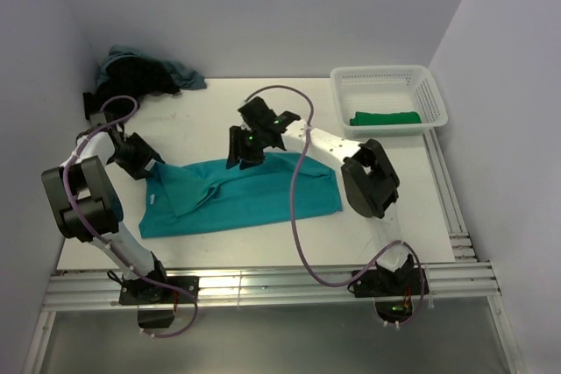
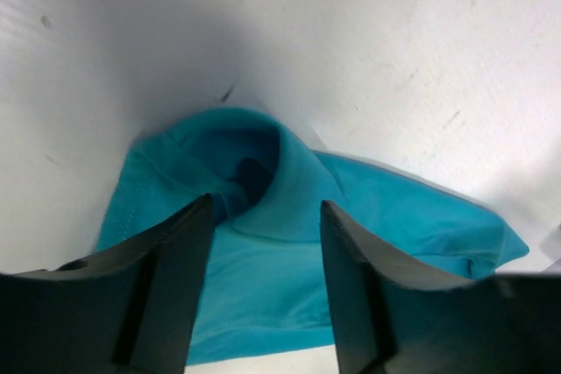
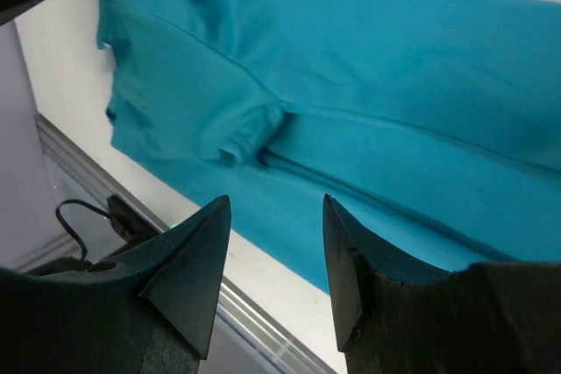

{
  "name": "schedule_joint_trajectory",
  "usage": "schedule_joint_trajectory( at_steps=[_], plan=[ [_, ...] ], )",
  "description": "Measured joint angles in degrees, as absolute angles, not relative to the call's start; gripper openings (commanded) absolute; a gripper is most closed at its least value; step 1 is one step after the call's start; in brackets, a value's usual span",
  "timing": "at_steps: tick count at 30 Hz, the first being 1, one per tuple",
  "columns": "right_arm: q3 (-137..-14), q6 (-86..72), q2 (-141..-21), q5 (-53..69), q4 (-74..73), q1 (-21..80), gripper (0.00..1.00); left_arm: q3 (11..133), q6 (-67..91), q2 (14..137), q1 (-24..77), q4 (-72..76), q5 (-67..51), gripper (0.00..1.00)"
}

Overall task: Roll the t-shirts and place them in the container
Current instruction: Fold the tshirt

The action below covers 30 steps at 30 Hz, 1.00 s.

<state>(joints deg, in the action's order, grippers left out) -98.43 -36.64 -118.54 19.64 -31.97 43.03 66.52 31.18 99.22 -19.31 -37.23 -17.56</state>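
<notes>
A bright teal t-shirt [image 1: 254,194] lies folded into a long band across the middle of the table. It also shows in the left wrist view [image 2: 289,269] and in the right wrist view [image 3: 368,67]. My left gripper [image 1: 151,166] is open at the shirt's left end, just over the collar [image 2: 263,172]. My right gripper [image 1: 243,157] is open above the shirt's far edge, holding nothing. A rolled dark green t-shirt [image 1: 386,117] lies in the white mesh basket [image 1: 429,94]. Black and grey-blue t-shirts [image 1: 145,72] are piled at the far left corner.
The basket stands at the far right of the table. Aluminium rails [image 1: 263,286] run along the near edge and the right side. Purple cables [image 1: 298,181] loop over the shirt from the right arm.
</notes>
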Motion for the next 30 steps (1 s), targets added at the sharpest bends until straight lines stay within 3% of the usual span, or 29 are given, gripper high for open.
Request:
schedule_joint_trajectory(
  at_steps=[6, 12, 15, 16, 18, 19, 23, 26, 27, 29, 30],
  plan=[
    [-103.31, -41.01, -124.36, 18.83, -31.62, 47.27, 0.62, 66.98, 30.83, 103.50, -19.64, -35.33, -17.41, 0.57],
    [-107.31, -43.81, -128.18, 17.93, -32.73, 50.15, 0.63, 67.55, 31.14, 105.67, -19.64, -34.02, -17.10, 0.57],
    [-108.22, -44.47, -128.84, 17.61, -33.39, 50.76, 0.63, 68.03, 31.59, 105.82, -19.64, -33.30, -17.08, 0.39],
    [-108.49, -44.73, -129.10, 17.54, -33.58, 50.83, 0.63, 68.31, 31.86, 105.91, -19.64, -33.15, -17.04, 0.25],
    [-108.88, -45.17, -129.62, 17.45, -33.65, 50.85, 0.63, 68.66, 32.42, 105.93, -19.64, -32.56, -16.73, 0.16],
    [-109.14, -45.45, -130.08, 17.47, -33.76, 50.85, 0.63, 68.75, 32.40, 105.93, -19.64, -32.29, -16.60, 0.06],
    [-110.83, -46.24, -132.62, 17.56, -33.95, 50.89, 0.62, 68.79, 32.62, 105.93, -19.70, -31.86, -16.27, 0.00],
    [-111.44, -46.89, -133.78, 17.72, -34.02, 51.13, 0.49, 68.64, 32.67, 105.84, -19.86, -31.44, -16.19, 0.00],
    [-111.44, -47.13, -133.97, 17.87, -33.98, 51.13, 0.37, 68.53, 32.67, 105.80, -19.94, -31.20, -16.19, 0.00],
    [-111.44, -47.62, -134.19, 18.24, -33.91, 51.16, 0.26, 67.96, 32.69, 105.41, -20.23, -30.79, -16.21, 0.00],
    [-111.44, -47.90, -134.26, 18.39, -33.89, 51.16, 0.13, 67.66, 32.71, 105.10, -20.36, -30.76, -16.19, 0.00]
  ],
)
